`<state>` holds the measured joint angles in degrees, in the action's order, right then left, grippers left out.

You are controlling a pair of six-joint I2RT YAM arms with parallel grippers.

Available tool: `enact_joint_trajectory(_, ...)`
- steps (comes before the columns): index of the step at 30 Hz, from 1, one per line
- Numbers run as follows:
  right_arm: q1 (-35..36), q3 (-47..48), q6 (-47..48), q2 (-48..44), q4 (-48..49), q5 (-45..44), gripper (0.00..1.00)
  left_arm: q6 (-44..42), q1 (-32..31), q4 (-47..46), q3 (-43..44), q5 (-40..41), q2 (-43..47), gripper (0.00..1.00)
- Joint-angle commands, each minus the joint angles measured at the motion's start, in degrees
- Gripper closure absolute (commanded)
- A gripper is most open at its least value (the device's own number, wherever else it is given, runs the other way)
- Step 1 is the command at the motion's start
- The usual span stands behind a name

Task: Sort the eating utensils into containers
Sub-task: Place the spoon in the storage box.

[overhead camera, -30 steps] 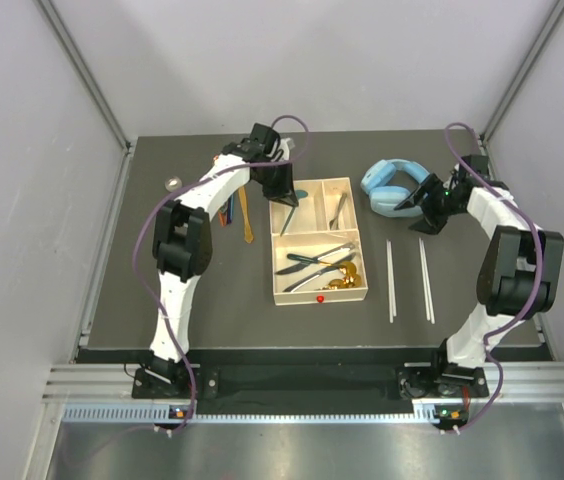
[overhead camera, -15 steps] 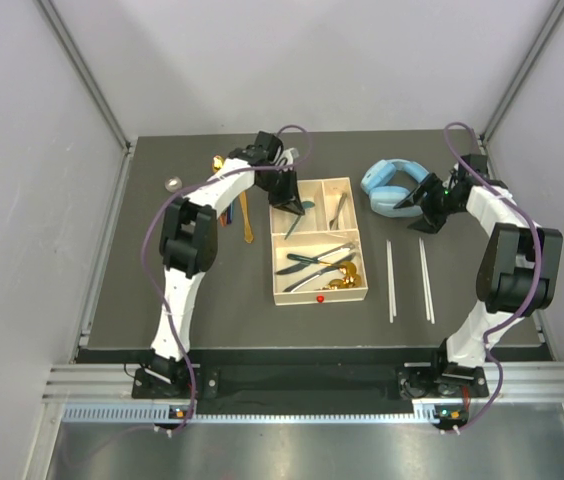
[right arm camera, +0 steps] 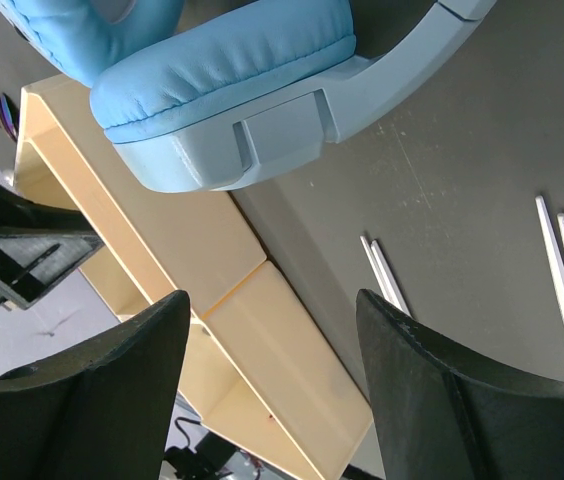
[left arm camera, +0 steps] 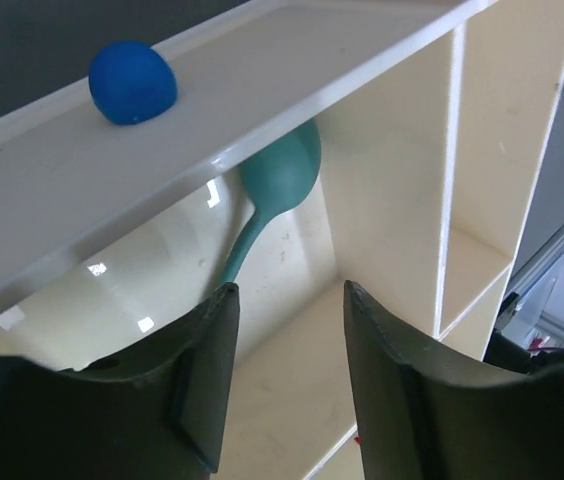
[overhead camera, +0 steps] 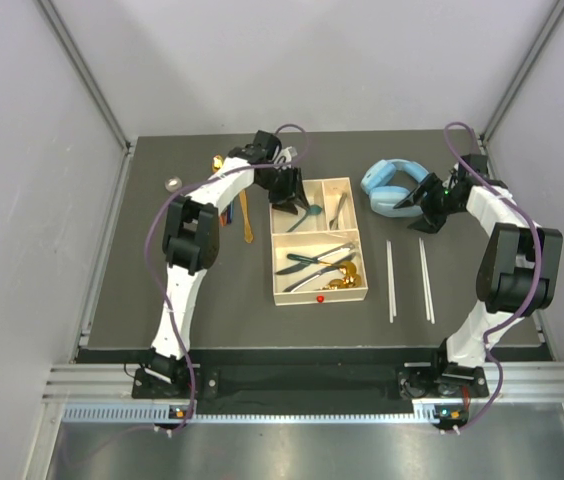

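From above, the left arm (overhead camera: 190, 240) is stretching far up the table and bending right at its wrist. The left gripper (overhead camera: 284, 190) is hanging over the far left small compartment of the cream tray (overhead camera: 275, 272), where a teal spoon (overhead camera: 305, 213) is lying. A fork (overhead camera: 340, 208) is lying in the far right small compartment, and dark-and-silver knives (overhead camera: 312, 262) and gold spoons (overhead camera: 343, 281) are lying in the large near one. A wooden knife (overhead camera: 247, 218) and coloured spoons (overhead camera: 227, 211) are lying on the table left of the tray, and two pairs of chopsticks (overhead camera: 391, 280) are lying right of it. The right arm (overhead camera: 510, 255) is reaching far and turning left, and the right gripper (overhead camera: 430, 213) is hovering beside the light-blue headphones (overhead camera: 392, 187). In the left wrist view the left gripper (left arm camera: 287, 370) is standing with its fingers (left arm camera: 202, 385) parted and gripping nothing. The teal spoon (left arm camera: 277, 180) is lying free beyond them, leaning against the tray wall (left arm camera: 82, 175) below a blue dot (left arm camera: 132, 82). In the right wrist view the right gripper (right arm camera: 267, 390) is spreading its fingers (right arm camera: 442, 390) wide around nothing. The headphones (right arm camera: 232, 90) are resting on the table just beyond, clear of the tray (right arm camera: 212, 250), with the chopsticks (right arm camera: 382, 270) near them.
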<state>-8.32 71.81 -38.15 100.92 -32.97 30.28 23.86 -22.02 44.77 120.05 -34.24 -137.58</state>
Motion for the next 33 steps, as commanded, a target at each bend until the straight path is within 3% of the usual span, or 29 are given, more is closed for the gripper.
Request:
enact_joint_trajectory(1,0.05,2.63,-0.43,-0.29,1.42,0.39,0.32,-1.09,0.22,-0.74,4.49,0.13,2.31,0.48)
enact_joint_trajectory(9,0.23,3.77,0.09,-0.03,0.89,0.30,0.32,-2.50,2.07,-0.21,7.21,3.74,8.80,0.49)
enact_joint_trajectory(12,0.23,4.04,0.36,-0.20,0.37,-0.05,0.32,-2.59,3.65,-1.00,6.87,11.63,13.54,0.50)
enact_joint_trajectory(18,0.23,4.48,0.45,-0.29,-0.16,-0.40,0.32,2.51,9.18,-9.18,-6.57,24.74,21.91,0.53)
enact_joint_trajectory(24,0.23,5.79,0.45,-0.20,-0.87,-0.40,0.32,-1.00,11.12,-1.45,0.09,28.43,13.06,0.56)
enact_joint_trajectory(33,0.23,7.29,0.27,-0.38,-1.57,-1.10,0.32,0.93,11.12,-3.91,-0.26,32.12,6.98,0.60)
